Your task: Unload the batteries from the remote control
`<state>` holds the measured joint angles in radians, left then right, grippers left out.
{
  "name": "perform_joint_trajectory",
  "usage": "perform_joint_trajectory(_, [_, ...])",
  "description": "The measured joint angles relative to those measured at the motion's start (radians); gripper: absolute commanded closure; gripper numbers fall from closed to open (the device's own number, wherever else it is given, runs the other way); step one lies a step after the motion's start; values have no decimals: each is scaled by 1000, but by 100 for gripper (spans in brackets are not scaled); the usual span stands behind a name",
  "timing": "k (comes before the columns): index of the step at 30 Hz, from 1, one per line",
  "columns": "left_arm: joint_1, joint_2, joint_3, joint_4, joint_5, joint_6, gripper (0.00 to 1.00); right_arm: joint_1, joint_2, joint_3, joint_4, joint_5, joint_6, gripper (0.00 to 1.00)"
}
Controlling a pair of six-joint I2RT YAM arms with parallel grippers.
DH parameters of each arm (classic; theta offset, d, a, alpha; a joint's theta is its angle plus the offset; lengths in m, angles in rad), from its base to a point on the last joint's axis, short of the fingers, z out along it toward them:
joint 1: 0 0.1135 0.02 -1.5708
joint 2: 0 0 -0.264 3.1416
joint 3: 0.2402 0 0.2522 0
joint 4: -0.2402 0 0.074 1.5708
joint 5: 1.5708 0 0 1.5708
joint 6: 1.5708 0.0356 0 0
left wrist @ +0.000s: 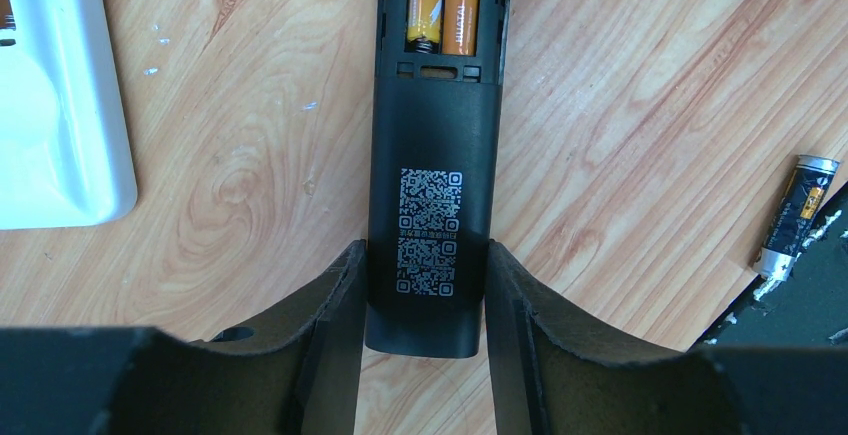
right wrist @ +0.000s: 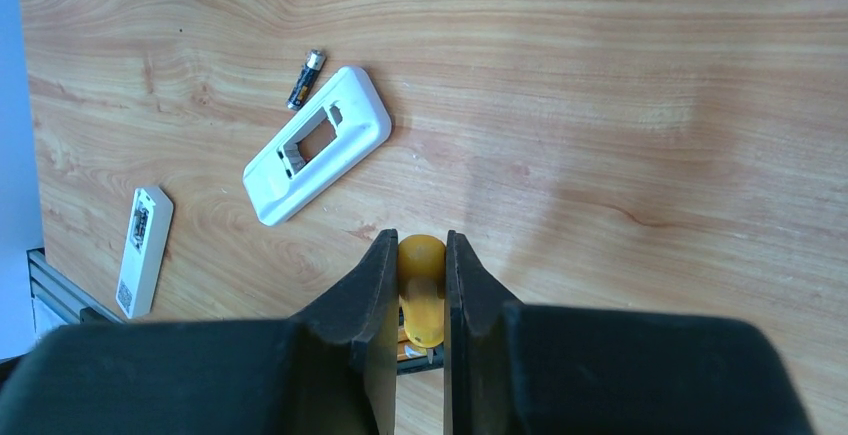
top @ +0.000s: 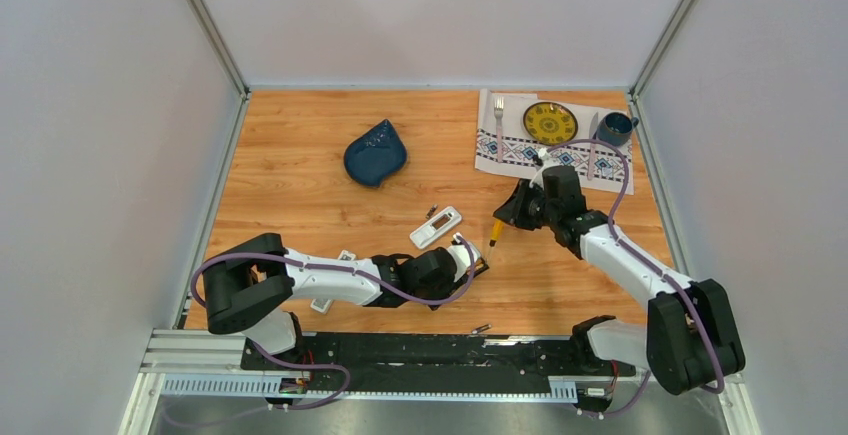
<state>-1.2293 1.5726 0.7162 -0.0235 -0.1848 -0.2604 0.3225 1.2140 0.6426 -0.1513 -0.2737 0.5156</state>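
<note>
- Left gripper point(left wrist: 425, 255) fingers clamp the tail end of the black remote point(left wrist: 435, 135), one against each long side.
- Two orange batteries point(left wrist: 445, 0) sit side by side in its open bay, at the end away from the grip.
- Right gripper point(right wrist: 421, 240) pinches the screwdriver point(right wrist: 422, 295) by its yellow handle.
- Judgement: lever under one battery's end at a shallow angle while the left pins the body flat; a steep pry may flick it away.
- Loose battery point(left wrist: 797, 217) lies in front of the black remote, apart from it.
- White remote point(right wrist: 318, 143), bay empty, has a second loose battery point(right wrist: 306, 79) just beside it.
- Table point(left wrist: 650, 85) shows open wood right of the screwdriver; the arms work close together.
</note>
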Motion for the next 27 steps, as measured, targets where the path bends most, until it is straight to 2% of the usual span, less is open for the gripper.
perform_joint_trajectory(15, [0,11,7,9,0,1,62,5,66,0,58,-2,8,100])
perform_joint_trajectory(27, [0,14,11,5,0,0,66,10,56,-16,79,-8,13,100])
